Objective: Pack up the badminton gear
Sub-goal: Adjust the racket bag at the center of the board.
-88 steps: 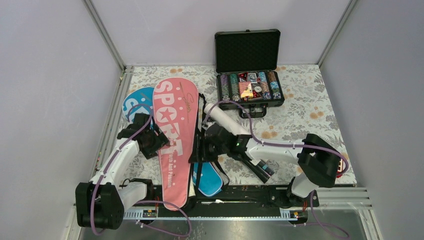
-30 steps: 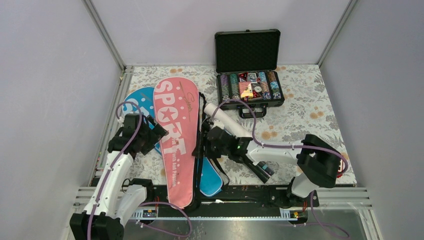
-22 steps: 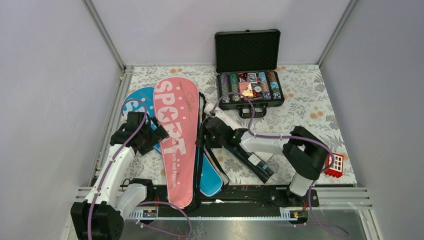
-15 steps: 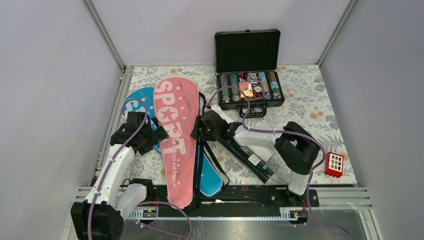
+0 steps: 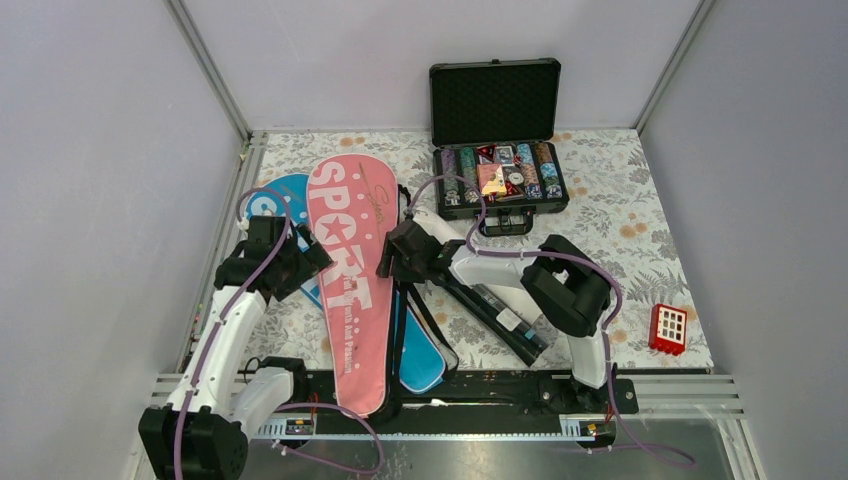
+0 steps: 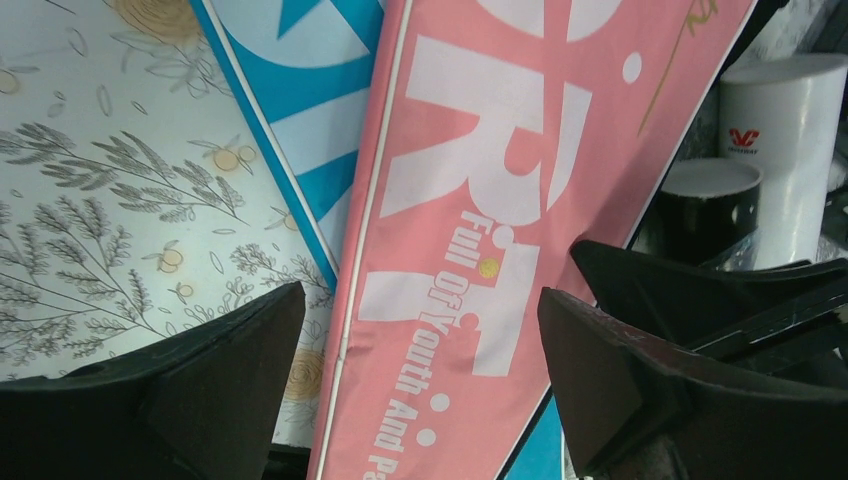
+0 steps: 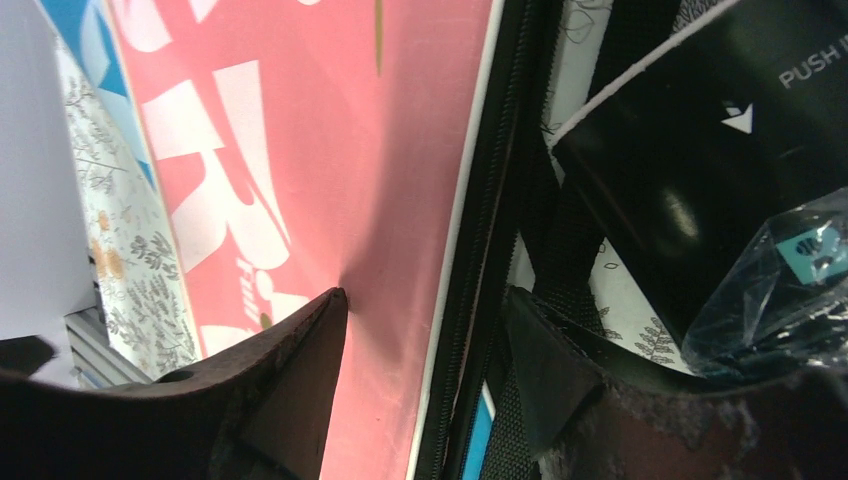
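Note:
The pink "SPORT" cover lies lengthwise on the mat, on top of the blue cover. My left gripper is open at the pink cover's left edge. In the left wrist view it hovers over the pink cover and the blue cover. My right gripper is open at the pink cover's right edge. In the right wrist view it straddles the black zipper edge, with one fingertip denting the pink fabric. A white tube and a dark tube lie right of the covers.
An open black case of poker chips stands at the back. A small red block lies at the front right. The black strap of a cover trails beside the dark tube. Enclosure walls rise on both sides.
My right gripper has moved farther back to the pink cover's right edge, and its arm has swung off the red block. My left gripper has shifted slightly left and back.

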You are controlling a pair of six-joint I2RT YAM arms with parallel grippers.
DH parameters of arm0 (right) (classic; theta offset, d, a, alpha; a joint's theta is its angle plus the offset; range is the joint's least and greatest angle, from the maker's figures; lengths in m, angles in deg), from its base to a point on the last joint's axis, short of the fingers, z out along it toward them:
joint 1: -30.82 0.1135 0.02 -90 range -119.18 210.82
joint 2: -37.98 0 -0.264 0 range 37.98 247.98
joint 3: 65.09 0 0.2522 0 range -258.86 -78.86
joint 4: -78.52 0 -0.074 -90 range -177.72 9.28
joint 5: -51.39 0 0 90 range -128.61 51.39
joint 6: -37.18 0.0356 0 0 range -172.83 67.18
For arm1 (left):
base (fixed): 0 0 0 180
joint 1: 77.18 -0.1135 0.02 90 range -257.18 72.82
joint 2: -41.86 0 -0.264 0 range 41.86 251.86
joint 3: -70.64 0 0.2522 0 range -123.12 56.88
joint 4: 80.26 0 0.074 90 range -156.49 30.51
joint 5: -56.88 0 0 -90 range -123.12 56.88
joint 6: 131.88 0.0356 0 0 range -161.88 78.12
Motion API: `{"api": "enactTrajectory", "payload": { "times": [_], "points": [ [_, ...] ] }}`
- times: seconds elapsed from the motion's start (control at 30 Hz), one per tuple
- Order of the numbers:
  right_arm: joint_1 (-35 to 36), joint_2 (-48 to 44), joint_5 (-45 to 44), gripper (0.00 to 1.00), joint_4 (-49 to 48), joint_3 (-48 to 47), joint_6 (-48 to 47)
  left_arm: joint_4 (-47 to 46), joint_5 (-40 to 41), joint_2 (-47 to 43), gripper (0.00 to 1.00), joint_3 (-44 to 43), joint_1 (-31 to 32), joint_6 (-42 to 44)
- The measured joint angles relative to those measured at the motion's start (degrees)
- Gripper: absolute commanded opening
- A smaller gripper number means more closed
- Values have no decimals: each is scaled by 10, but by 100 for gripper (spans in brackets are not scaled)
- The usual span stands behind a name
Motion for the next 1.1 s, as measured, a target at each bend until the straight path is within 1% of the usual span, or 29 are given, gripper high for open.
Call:
{"api": "enactTrajectory", "payload": {
  "times": [0.17, 0.33, 0.4, 0.43, 0.47, 0.5, 0.53, 0.6, 0.67, 0.8, 0.97, 1.1],
  "points": [
    [0, 12, 1, 66, 23, -24, 1, 6, 28, 8, 98, -20, -2, -12],
    [0, 26, 3, 54, 29, -41, 2, 7, 32, 20, 99, -31, -3, -16],
    [0, 32, 3, 47, 28, -42, 2, 8, 33, 23, 99, -32, -8, -17],
    [0, 34, 3, 42, 28, -43, 2, 9, 33, 25, 99, -34, -11, -18],
    [0, 35, 5, 34, 25, -44, 1, 9, 33, 30, 99, -37, -17, -19],
    [0, 35, 6, 23, 23, -45, 0, 10, 33, 34, 98, -40, -20, -20],
    [0, 35, 7, 17, 22, -47, -5, 12, 33, 39, 96, -45, -24, -20],
    [0, 35, 10, 0, 19, -51, -16, 18, 36, 48, 92, -60, -30, -22],
    [0, 35, 15, 0, 23, -60, -34, 23, 42, 58, 90, -83, -33, -30],
    [0, 33, 20, 0, 56, -90, -84, 44, 63, 85, 90, -160, -34, -50],
    [0, 2, 26, 0, 157, -166, -193, 76, 68, 149, 90, -305, -43, -69],
    [6, -49, 13, 0, 239, -234, -298, 89, 69, 178, 90, -392, -62, -90]
  ]
}}
